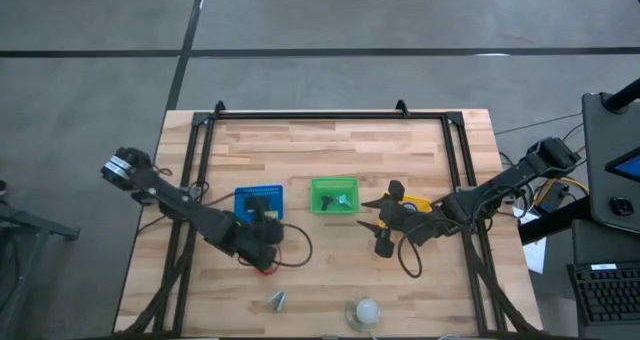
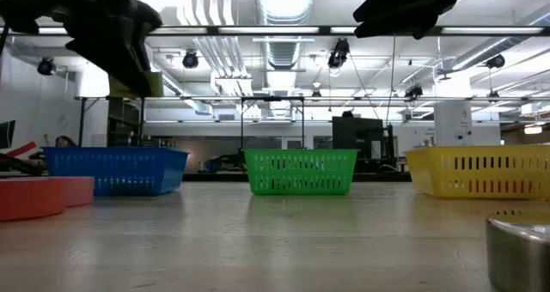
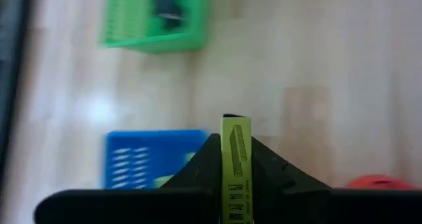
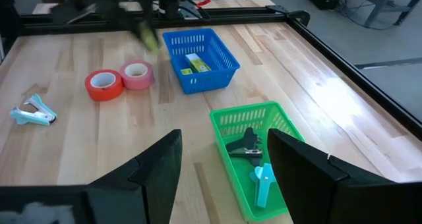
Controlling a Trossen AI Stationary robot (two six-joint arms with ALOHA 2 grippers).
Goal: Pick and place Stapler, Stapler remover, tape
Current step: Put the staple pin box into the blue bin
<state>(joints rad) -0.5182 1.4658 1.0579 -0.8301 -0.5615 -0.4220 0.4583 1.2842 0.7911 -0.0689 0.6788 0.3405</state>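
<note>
- The left hand (image 3: 236, 145) is hanging over the bench (image 1: 330, 270) a little toward 8 o'clock of its middle (taking 12 as the far rail, seen from above). Its two dark fingers are clamped tight on a thin yellow-green stapler (image 3: 236, 165), which is standing on edge between them.
- The blue basket (image 1: 259, 202) is sitting just toward 12 o'clock of that hand, and it is already holding another yellow-green piece (image 4: 196, 63) (I cannot tell exactly what it is).
- The green basket (image 1: 333, 195) is sitting near the middle of the bench, at 3 o'clock of the blue one. A dark stapler remover (image 4: 247, 145) and a pale blue one (image 4: 262, 181) are lying inside it.
- The right hand (image 4: 224, 145) is hovering at 3 o'clock of the green basket, its fingers spread well apart and gripping nothing.
- Two tape rolls, a red one (image 4: 103, 84) and a paler pink one (image 4: 137, 76), are lying side by side on the bare wood at about 6 o'clock of the left hand.
- One more pale blue stapler remover (image 4: 33, 112) is lying loose near the front edge, around 7 o'clock.
- A yellow basket (image 2: 481, 172) is sitting under the right arm.
</note>
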